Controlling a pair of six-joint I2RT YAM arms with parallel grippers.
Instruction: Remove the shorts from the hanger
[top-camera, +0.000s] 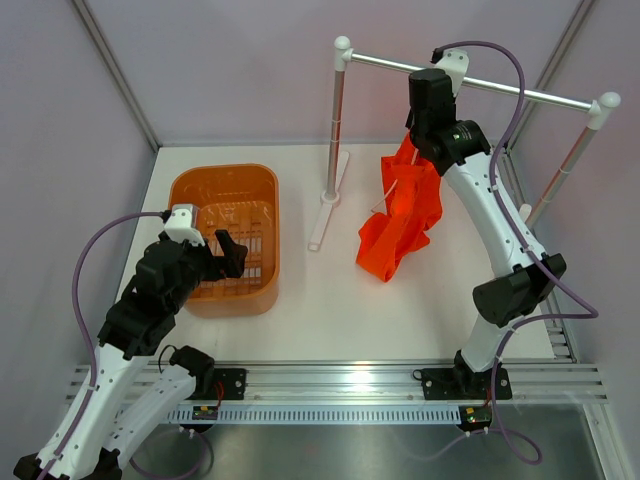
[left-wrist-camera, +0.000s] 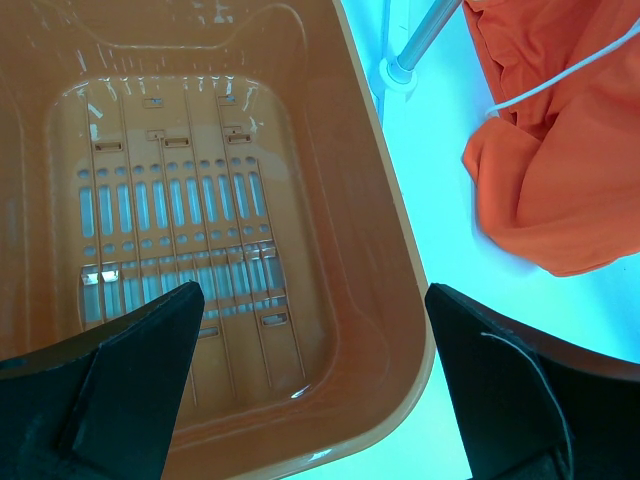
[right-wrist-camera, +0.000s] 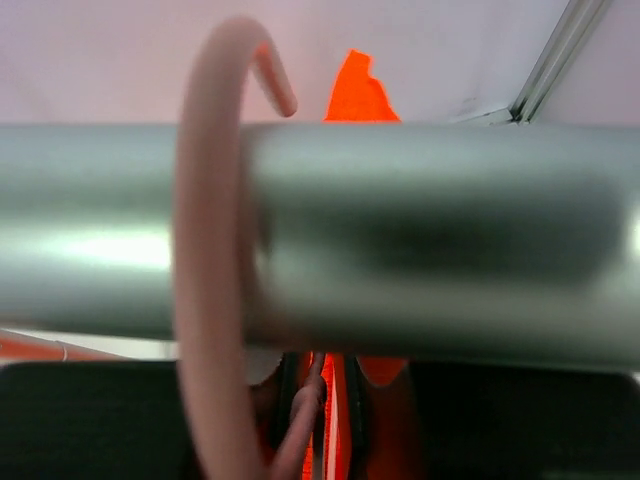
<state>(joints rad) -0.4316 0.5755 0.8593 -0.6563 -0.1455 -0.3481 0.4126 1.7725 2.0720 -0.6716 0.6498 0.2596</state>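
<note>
Orange-red fabric, the shorts (top-camera: 405, 215), hangs in the overhead view from below a silver rail (top-camera: 520, 93) at the back right. The lower end is bunched on the white table (top-camera: 330, 310), and a white drawstring (top-camera: 384, 196) runs down the front. The right arm (top-camera: 490, 200) reaches up to the rail and covers the top of the shorts. At the left, a rigid orange basket (top-camera: 225, 175) stands on the table, well apart from the shorts. The left claw (top-camera: 232, 255) hovers over the basket's near part, its fingers spread.

Left wrist view: the camera looks down into the slotted basket. The left claw's two dark fingers (left-wrist-camera: 110, 380) stand wide apart and hold nothing. The shorts lie at the upper right, beside the rail's post (left-wrist-camera: 425, 40).

Right wrist view: the rail fills the middle as a blurred grey bar. The pale pink hook of the hanger (right-wrist-camera: 205, 250) curls over it. Below the rail, the right claw (right-wrist-camera: 320, 425) has its dark fingers close together around the hanger's pink wire neck and appears to grip it. Slivers of orange fabric show there, and another above the rail.
</note>
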